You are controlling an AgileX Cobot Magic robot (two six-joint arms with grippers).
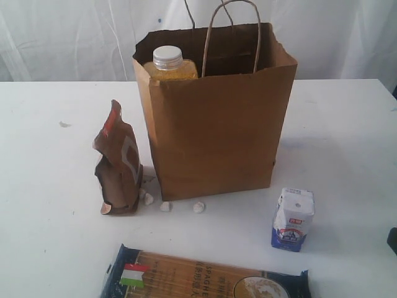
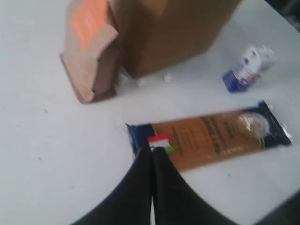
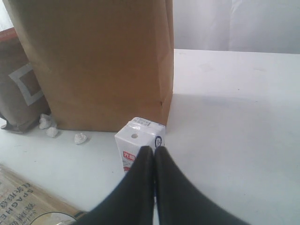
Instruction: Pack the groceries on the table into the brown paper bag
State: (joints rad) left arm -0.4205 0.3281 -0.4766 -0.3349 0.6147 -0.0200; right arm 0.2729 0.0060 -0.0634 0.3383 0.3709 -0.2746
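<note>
The tall brown paper bag (image 1: 217,118) stands open mid-table, and the yellow white-capped bottle (image 1: 169,64) pokes out of its left side. Left of the bag stands the brown pouch with orange label (image 1: 118,162). The white-blue carton (image 1: 293,218) is upright at the front right. The dark-blue spaghetti pack (image 1: 198,276) lies flat at the front edge. My left gripper (image 2: 152,149) is shut and empty, high up and short of the spaghetti pack (image 2: 211,136). My right gripper (image 3: 153,150) is shut and empty, just short of the carton (image 3: 138,145). Both jars are out of view.
Several tiny white lumps (image 1: 166,205) lie on the white table (image 1: 347,143) along the bag's front foot. A dark piece of the right arm (image 1: 392,241) shows at the right edge. White curtain hangs behind the table.
</note>
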